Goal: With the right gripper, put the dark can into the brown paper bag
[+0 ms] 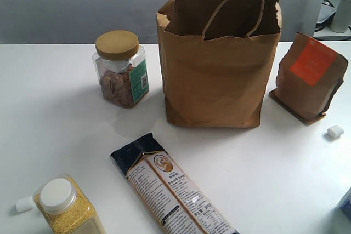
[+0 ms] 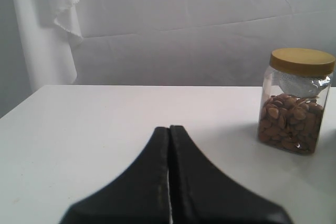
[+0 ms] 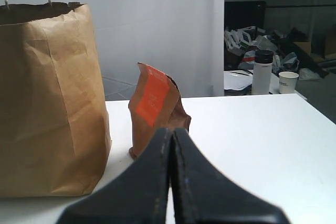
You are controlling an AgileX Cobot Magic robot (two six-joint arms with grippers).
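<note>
The brown paper bag stands upright and open at the back middle of the white table, its twisted handles up; the right wrist view shows the brown paper bag too. The dark can shows in no view. My right gripper is shut with nothing between its fingers, well above the table, aimed at the pouch beside the bag. My left gripper is also shut and empty, well above the table, some way short of the clear jar. Neither gripper appears in the exterior view.
A clear jar of nuts with a tan lid stands left of the bag. A small brown pouch with an orange label stands to the right. A long dark noodle packet, a yellow-grain jar and a small white piece lie nearer.
</note>
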